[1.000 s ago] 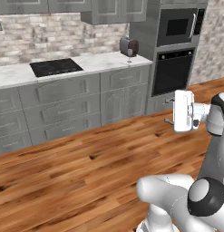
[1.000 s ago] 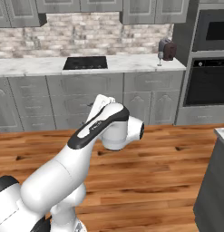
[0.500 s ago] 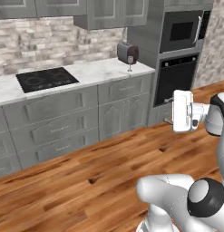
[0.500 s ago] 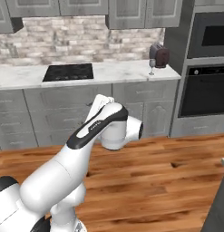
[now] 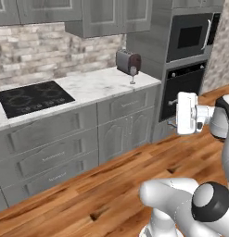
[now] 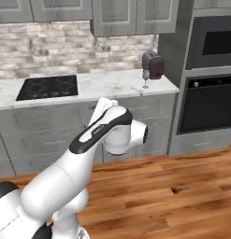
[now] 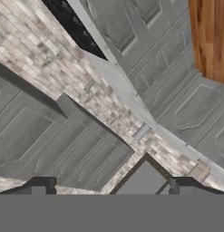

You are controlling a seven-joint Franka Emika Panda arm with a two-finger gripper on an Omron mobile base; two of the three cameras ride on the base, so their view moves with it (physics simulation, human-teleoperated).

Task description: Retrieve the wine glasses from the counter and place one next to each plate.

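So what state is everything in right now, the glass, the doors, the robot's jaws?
wine glass: upright on the counter, in front of the toaster, untouched.
cooktop: bare, nothing on it.
oven: door shut.
microwave: door shut.
upper cabinets: doors shut.
lower cabinets: doors and drawers shut.
gripper: jaws open, holding nothing.

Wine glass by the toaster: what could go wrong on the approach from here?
1. The wine glass stands close in front of the toaster, near the counter end beside the oven column. A reach from the side might bump either.
2. The glass has a thin stem and small foot, so a nudge from the open pincer could tip it.
3. In the hand view the pincer faces cabinets and backsplash, not the glass, so the arm likely needs a wide swing near the counter front.
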